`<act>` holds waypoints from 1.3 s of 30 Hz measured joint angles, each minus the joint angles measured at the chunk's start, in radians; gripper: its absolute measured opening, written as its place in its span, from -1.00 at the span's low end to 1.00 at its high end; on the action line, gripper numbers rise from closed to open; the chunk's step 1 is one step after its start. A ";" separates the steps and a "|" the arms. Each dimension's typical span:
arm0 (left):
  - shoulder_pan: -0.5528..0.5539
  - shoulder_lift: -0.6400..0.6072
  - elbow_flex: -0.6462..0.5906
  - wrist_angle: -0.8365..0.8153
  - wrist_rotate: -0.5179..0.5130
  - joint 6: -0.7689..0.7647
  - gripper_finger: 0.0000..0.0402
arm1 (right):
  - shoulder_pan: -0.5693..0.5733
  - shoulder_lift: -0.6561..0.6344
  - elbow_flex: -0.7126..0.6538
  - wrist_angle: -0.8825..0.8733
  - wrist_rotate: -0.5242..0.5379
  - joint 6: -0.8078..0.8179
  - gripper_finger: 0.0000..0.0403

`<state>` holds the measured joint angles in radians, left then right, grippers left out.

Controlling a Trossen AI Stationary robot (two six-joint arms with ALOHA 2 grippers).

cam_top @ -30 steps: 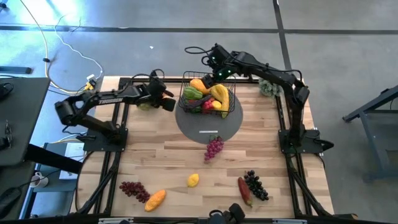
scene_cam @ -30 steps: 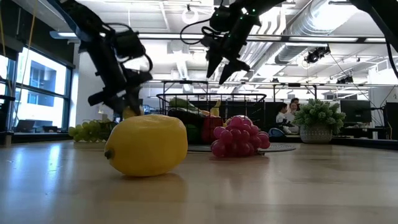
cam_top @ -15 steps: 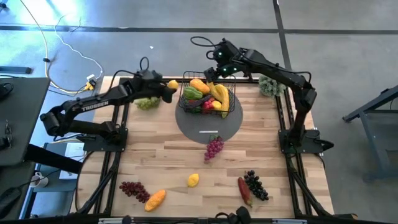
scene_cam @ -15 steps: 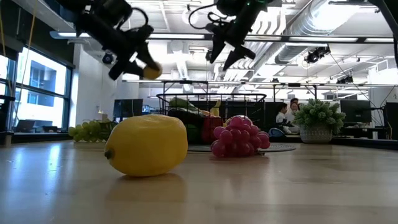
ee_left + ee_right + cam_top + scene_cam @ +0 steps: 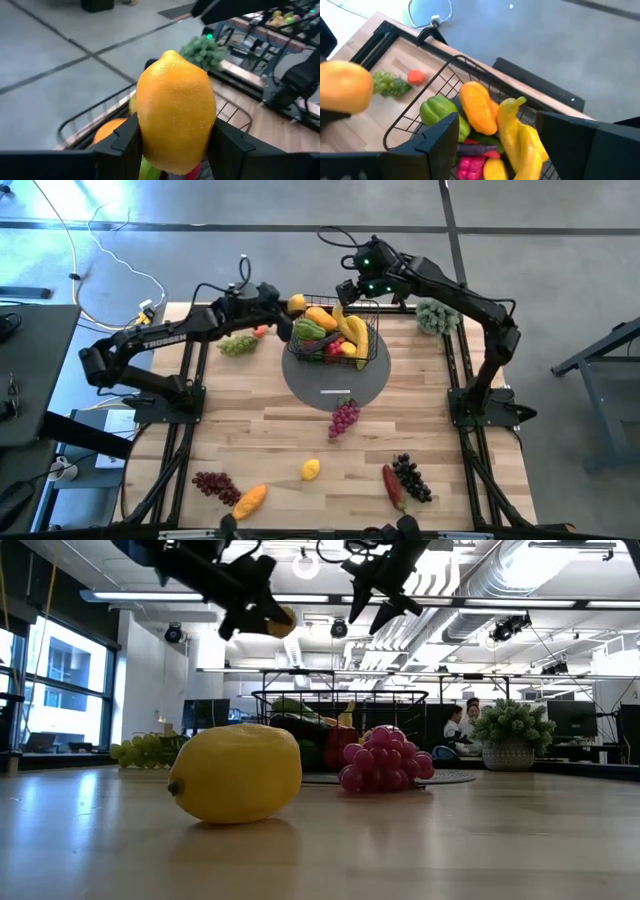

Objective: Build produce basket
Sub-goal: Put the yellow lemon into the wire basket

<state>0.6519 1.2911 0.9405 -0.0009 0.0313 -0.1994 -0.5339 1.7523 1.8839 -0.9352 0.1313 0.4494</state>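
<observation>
My left gripper (image 5: pixel 292 306) is shut on a yellow-orange lemon (image 5: pixel 175 110), high in the air at the far left corner of the black wire basket (image 5: pixel 374 340); the low view shows that lemon (image 5: pixel 278 620) well above the basket rim (image 5: pixel 340 695). The basket rests on a grey round disc (image 5: pixel 335 385) and holds bananas (image 5: pixel 520 135), a green pepper (image 5: pixel 437 112), an orange fruit (image 5: pixel 479 107) and red pieces. My right gripper (image 5: pixel 352 288) hangs open above the basket's far edge, touching nothing; the low view shows it raised (image 5: pixel 385 602). My left gripper pinches the lemon between its two fingers (image 5: pixel 125 142), one on each side of its middle (image 5: pixel 145 125). The arm reaches in from the table's left. The lemon is lifted clear, its pointed end (image 5: pixel 171 52) facing away from the wrist.
Green grapes (image 5: pixel 238 345) and a small orange piece (image 5: pixel 260 332) lie left of the basket. Purple grapes (image 5: pixel 343 418), a second lemon (image 5: pixel 311 469), dark red grapes (image 5: pixel 215 485), an orange fruit (image 5: pixel 250 500), a red pepper (image 5: pixel 393 487) and dark grapes (image 5: pixel 412 477) lie nearer. A plant (image 5: pixel 432 317) stands far right.
My left gripper has risen from beside the green grapes and swung toward the table's right, carrying the lemon up to the basket's far left corner. My right gripper has risen and drawn slightly toward the right, staying open.
</observation>
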 joint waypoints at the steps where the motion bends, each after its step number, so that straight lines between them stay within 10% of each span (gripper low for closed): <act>1: -0.008 0.016 0.011 0.014 0.002 0.006 -0.21 | 0.000 -0.005 0.000 -0.002 0.009 -0.002 0.21; 39: -0.163 0.572 0.243 0.208 0.066 0.151 -0.14 | -0.016 -0.015 0.000 -0.058 0.181 -0.144 0.21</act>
<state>0.4889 1.8629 1.1835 0.2068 0.0975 -0.0486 -0.5499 1.7370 1.8839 -0.9933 0.3126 0.3052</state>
